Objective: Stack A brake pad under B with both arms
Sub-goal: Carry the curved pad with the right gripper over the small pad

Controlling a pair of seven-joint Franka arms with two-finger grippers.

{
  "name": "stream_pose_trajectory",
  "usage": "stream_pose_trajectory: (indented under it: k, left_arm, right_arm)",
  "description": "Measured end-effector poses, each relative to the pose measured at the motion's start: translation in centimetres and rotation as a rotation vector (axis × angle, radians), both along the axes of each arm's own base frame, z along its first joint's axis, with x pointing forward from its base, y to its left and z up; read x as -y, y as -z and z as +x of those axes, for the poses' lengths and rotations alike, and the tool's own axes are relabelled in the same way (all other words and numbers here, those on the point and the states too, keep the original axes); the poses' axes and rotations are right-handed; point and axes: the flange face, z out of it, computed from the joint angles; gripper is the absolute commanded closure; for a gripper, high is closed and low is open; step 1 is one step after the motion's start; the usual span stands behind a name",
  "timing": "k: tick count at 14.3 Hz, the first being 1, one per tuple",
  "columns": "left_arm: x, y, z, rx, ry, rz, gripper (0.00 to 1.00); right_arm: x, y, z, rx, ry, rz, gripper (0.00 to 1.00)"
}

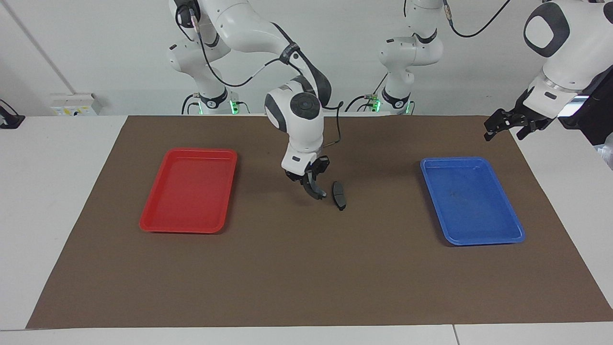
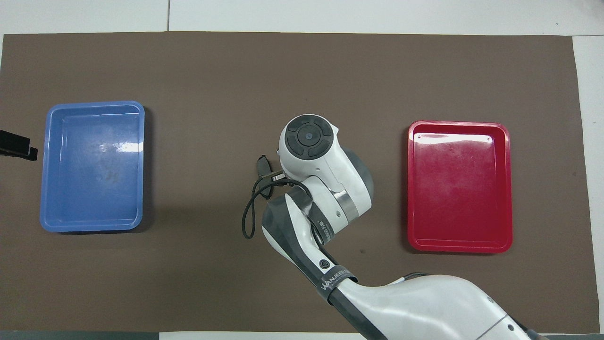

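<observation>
- Pad A brake pad: short, dark grey, gently curved, uniform in colour; lies flat on the brown mat about midway between the two trays. In the overhead view most of it shows, both ends included; only the right arm's cable and a bit of its gripper cross it.
- B: black, curved piece hanging from the right gripper, which is clamped shut on it. Its lower end points down and sits just beside A brake pad, toward the right arm's end of the table. Whether the two pads touch cannot be told. The light strip on its face cannot be made out.
- Right arm: glossy white shell with dark grey joints and a loose black cable looped at the wrist; reaches in over the middle of the mat.
- Red tray: shallow rectangular plastic with rounded corners and a raised rim, glossy; toward the right arm's end.
- Blue tray: same shape and finish, faint scuffs on its floor; toward the left arm's end.
- Left gripper: black, fingers spread, holding nothing, waiting raised at the mat's corner nearest the left arm's base.
- Mat: matte, flat, on a white tabletop.
</observation>
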Motion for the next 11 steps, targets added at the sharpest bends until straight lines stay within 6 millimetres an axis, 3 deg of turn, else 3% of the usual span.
stream_pose_trajectory:
  k: [2,6,11]
  left_arm:
    - [0.0,0.0,0.0,0.0,0.0,0.0,0.0]
    - [0.0,0.0,0.0,0.0,0.0,0.0,0.0]
    - [0.0,0.0,0.0,0.0,0.0,0.0,0.0]
  right_arm:
    - [-1.5,1.6,-0.3,0.009,-0.016,0.005,0.96]
    - [-2.9,1.8,-0.6,0.031,0.023,0.025,0.98]
    - [-4.2,4.2,-1.0,0.033,0.041,0.033,0.98]
